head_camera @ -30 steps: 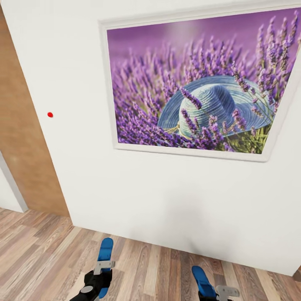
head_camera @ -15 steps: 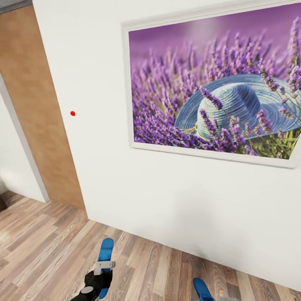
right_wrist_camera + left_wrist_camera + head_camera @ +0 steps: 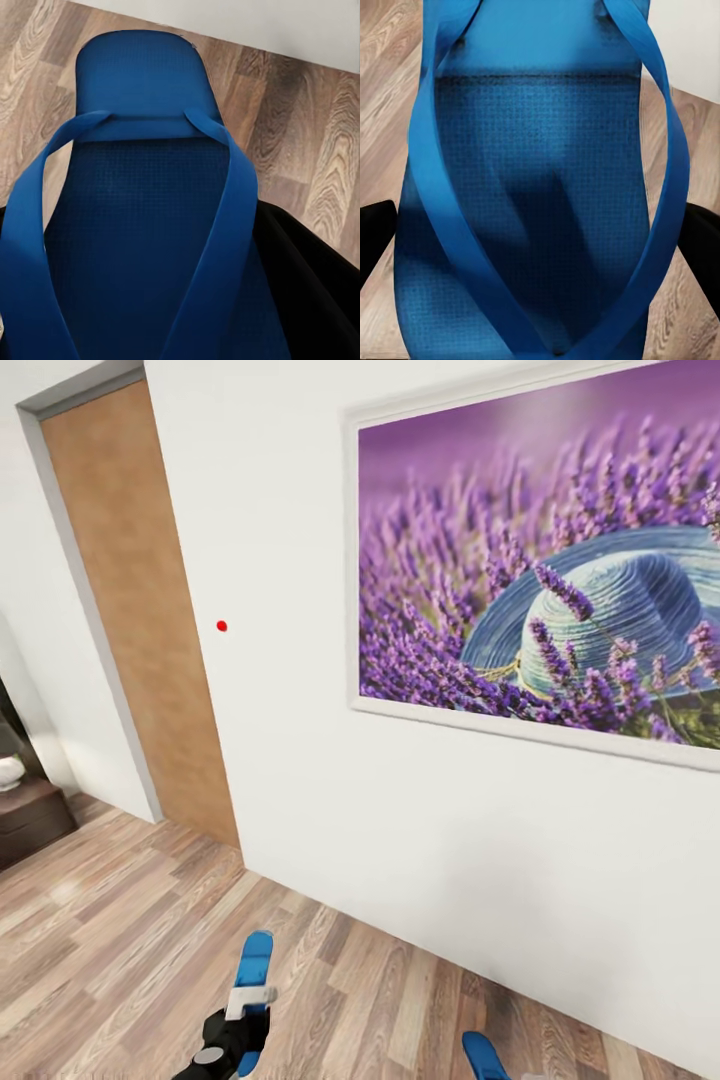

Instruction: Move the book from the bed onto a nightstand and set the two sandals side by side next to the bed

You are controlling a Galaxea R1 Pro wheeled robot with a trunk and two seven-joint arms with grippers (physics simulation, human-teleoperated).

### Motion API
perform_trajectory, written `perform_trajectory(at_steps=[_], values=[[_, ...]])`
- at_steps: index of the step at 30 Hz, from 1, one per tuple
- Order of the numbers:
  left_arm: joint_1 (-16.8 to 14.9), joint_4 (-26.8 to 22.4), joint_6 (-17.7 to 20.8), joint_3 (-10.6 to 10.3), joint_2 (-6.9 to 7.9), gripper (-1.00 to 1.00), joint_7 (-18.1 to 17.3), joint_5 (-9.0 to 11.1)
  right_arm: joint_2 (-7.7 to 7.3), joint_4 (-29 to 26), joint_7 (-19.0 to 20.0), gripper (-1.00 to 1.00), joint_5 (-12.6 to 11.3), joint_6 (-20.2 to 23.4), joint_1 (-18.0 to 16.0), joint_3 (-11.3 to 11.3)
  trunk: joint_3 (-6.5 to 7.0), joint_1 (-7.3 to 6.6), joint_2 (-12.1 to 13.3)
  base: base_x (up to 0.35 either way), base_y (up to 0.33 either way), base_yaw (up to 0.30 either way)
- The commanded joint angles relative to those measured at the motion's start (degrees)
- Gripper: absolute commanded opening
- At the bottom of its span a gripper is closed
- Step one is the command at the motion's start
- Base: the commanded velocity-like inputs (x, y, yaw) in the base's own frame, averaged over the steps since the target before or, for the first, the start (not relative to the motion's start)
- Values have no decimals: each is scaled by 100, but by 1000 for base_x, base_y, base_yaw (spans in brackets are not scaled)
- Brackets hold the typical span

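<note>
I hold one bright blue sandal in each hand above the wood-plank floor. In the head view the left sandal sticks forward out of my left gripper, which is shut on it. The tip of the right sandal shows at the bottom edge. Up close, the left sandal sits between black fingers. The right sandal lies against a black finger in the right wrist view. A dark wood nightstand shows at the far left edge. The book and the bed are out of view.
A white wall stands close in front, carrying a large framed lavender picture. A light brown door is to its left. Open plank floor stretches left toward the nightstand, which bears a white rounded object.
The whole picture has slid right, so the camera has turned left; the dark nightstand has come into sight. Both sandals stay held as before.
</note>
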Motion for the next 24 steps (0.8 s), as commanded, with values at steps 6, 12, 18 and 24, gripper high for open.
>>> perform_trajectory(at_steps=[6,12,18,24], values=[[42,4,-21,-51,-8,-100,28,44,-9,-7,33,-100,-39,32,2,2,-37,2,-5,0,0,225],[64,2,-21,-53,-12,-100,28,43,-19,77,33,-100,-37,32,-2,9,-78,2,-5,0,0,191],[76,2,-21,-56,-16,-100,28,42,-24,258,33,-100,-36,32,-6,14,-122,2,-5,0,0,168],[79,5,-21,-59,-22,-100,28,35,-28,325,33,-100,-36,32,-7,10,-167,2,-5,0,0,167]])
